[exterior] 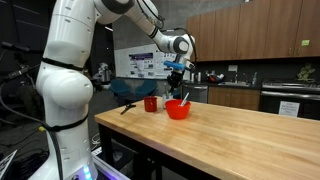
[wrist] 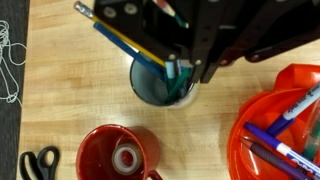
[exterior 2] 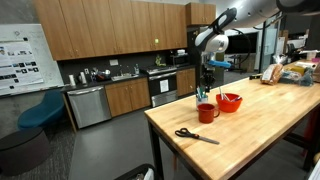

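You are holding the arm stretched over the table (exterior: 240,140) with the wrist pointing down, and the gripper (wrist: 185,72) is just starting to open above a thin greenish pen (wrist: 178,82) inside the dark cup (wrist: 148,88). In the wrist view, the red mug (wrist: 112,158) is sitting at 7 o'clock from this cup and the red bowl (wrist: 262,112) at 4 o'clock. The wall poster (exterior 2: 20,55) is showing print too small to read.
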You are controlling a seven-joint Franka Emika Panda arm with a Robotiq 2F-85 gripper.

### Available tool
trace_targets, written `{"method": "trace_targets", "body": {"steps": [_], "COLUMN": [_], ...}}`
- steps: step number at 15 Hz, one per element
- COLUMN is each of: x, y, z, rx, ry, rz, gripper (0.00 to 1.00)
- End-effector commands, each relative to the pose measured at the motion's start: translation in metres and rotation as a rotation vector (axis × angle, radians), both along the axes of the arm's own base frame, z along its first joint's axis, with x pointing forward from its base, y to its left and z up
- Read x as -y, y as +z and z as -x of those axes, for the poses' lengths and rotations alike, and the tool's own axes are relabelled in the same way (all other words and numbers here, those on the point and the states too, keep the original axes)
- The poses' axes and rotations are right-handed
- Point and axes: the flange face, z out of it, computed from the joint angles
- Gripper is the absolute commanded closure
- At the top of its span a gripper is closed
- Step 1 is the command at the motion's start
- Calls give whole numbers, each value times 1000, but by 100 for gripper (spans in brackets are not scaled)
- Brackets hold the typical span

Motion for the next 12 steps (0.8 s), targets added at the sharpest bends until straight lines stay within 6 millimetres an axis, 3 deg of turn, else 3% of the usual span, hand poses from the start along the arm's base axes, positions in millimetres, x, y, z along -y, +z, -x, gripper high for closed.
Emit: {"method": "trace_targets", "body": {"steps": [1, 9, 10, 12], "x": [1, 4, 4, 4], "y": [10, 11, 11, 11], "z": [2, -5, -6, -7], "rx": [13, 55, 62, 72], "ry": [18, 34, 37, 42], "rz": [-4, 7, 8, 10], "gripper": [63, 8, 2, 0]}}
